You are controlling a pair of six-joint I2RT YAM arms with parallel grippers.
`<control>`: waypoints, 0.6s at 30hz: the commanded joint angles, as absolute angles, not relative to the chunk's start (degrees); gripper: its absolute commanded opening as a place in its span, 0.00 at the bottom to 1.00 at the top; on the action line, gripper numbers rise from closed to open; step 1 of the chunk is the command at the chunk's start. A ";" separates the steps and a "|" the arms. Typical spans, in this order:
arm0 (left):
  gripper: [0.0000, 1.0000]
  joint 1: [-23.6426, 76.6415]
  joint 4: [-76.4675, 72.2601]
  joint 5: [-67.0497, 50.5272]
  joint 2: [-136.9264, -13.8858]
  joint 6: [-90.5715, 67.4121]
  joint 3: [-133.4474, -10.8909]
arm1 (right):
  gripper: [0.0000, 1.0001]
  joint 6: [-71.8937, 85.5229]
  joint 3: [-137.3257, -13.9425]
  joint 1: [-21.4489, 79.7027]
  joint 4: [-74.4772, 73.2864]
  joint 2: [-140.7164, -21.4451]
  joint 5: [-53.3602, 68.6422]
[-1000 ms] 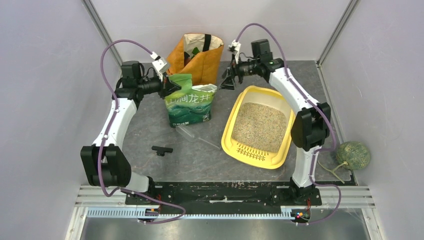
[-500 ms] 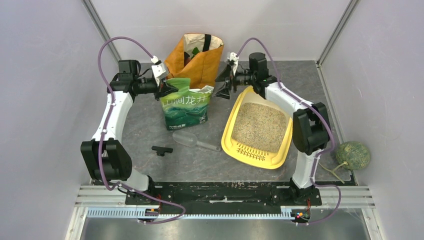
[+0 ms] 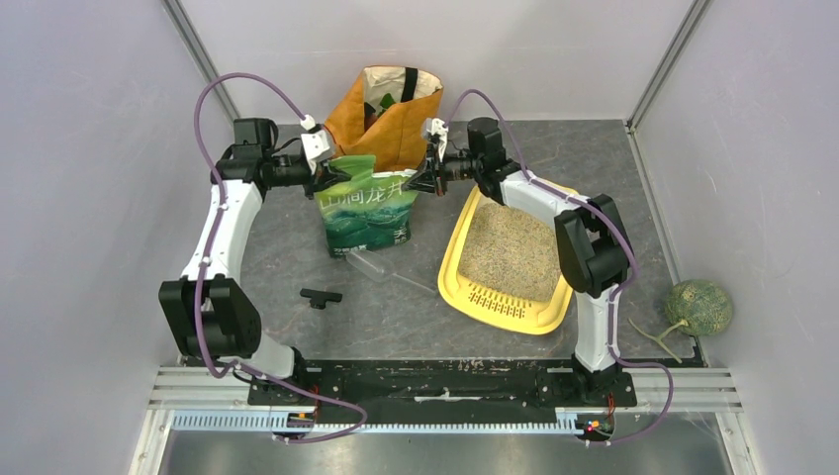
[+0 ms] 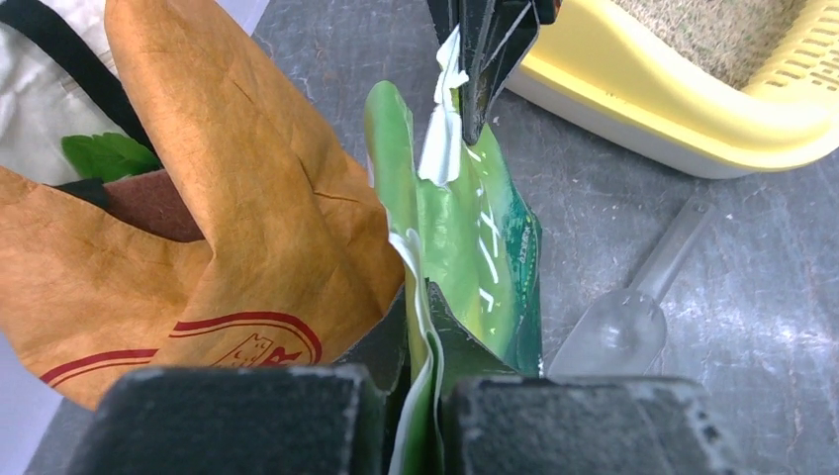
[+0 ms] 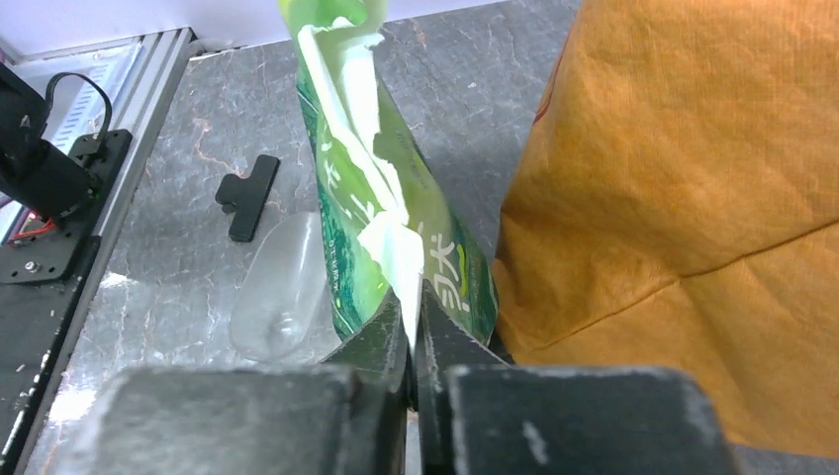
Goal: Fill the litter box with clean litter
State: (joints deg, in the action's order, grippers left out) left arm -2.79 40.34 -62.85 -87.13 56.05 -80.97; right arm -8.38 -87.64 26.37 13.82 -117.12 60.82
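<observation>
The yellow litter box [image 3: 450,267] lies right of centre, with beige clean litter [image 3: 512,247] spread over its floor. The green printed litter bag [image 3: 366,213] stands upright to its left. My left gripper [image 3: 331,176] is shut on the bag's top left edge, and the left wrist view shows the film pinched between the jaws of that gripper [image 4: 417,287]. My right gripper [image 3: 416,181] is shut on the bag's top right corner, with the white inner film squeezed between the jaws of the same gripper [image 5: 410,289]. The bag's mouth [image 4: 445,148] is stretched between the two grippers.
An orange shopping bag [image 3: 391,114] stands right behind the green bag and touches it. A clear plastic scoop [image 3: 381,269] lies in front of the bag, and a black clip [image 3: 321,296] lies nearer the left arm. A green melon [image 3: 699,306] sits at the right wall.
My right gripper has moved left from the gap between the bag and the box to the bag's top right corner and shut on it. The left gripper, still holding the bag, pulled it slightly left.
</observation>
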 commanded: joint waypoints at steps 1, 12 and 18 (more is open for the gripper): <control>0.02 -3.01 42.83 -62.76 -81.64 66.51 -80.37 | 0.00 -10.75 -89.86 24.91 10.22 -115.35 56.18; 0.08 -2.96 56.89 -47.13 -68.58 121.69 -60.65 | 0.00 -14.98 -92.88 22.67 -2.94 -113.33 55.77; 0.80 -2.99 56.95 -48.16 -67.09 103.45 -65.85 | 0.00 -16.01 -90.27 23.15 -1.39 -110.78 56.16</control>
State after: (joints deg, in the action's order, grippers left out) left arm -2.55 54.89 -49.89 -68.58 109.60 -60.64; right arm -13.63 -90.76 24.95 -1.23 -115.33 58.52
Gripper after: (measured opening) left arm 0.769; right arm 0.010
